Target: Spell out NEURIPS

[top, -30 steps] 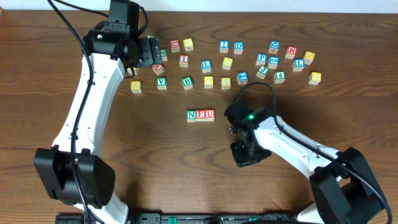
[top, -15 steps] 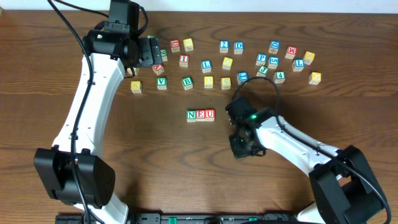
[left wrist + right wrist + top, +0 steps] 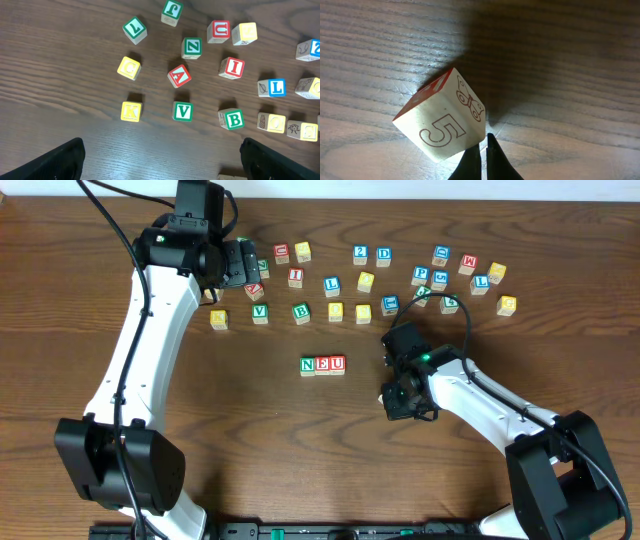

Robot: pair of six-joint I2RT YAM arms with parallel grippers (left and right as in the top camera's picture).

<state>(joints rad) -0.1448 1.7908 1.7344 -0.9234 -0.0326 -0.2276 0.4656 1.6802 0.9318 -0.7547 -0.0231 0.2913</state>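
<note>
Three cubes reading N [image 3: 308, 365], E [image 3: 323, 364] and U [image 3: 337, 363] stand in a row at the table's middle. A red I cube [image 3: 295, 277] [image 3: 231, 67] and a blue P cube [image 3: 420, 275] lie among the loose cubes behind them. My left gripper [image 3: 248, 267] [image 3: 160, 172] hangs open above the left cluster, with nothing between its fingers. My right gripper [image 3: 395, 400] [image 3: 484, 142] is shut, right of the row. Its tips touch the corner of a pale cube [image 3: 442, 125] with a red face, a 5 and a butterfly. That cube is hidden in the overhead view.
Loose cubes spread along the back: red A [image 3: 179, 76], green V [image 3: 183, 111], green B [image 3: 231, 119], yellow K [image 3: 130, 111], green Z [image 3: 191, 47], blue L [image 3: 331, 285], blue 2 [image 3: 360, 253], blue D [image 3: 384, 255], green 4 [image 3: 450, 303].
My right gripper, still shut, has moved toward the back of the table and a little to the right. The left arm and the N E U row have not moved.
</note>
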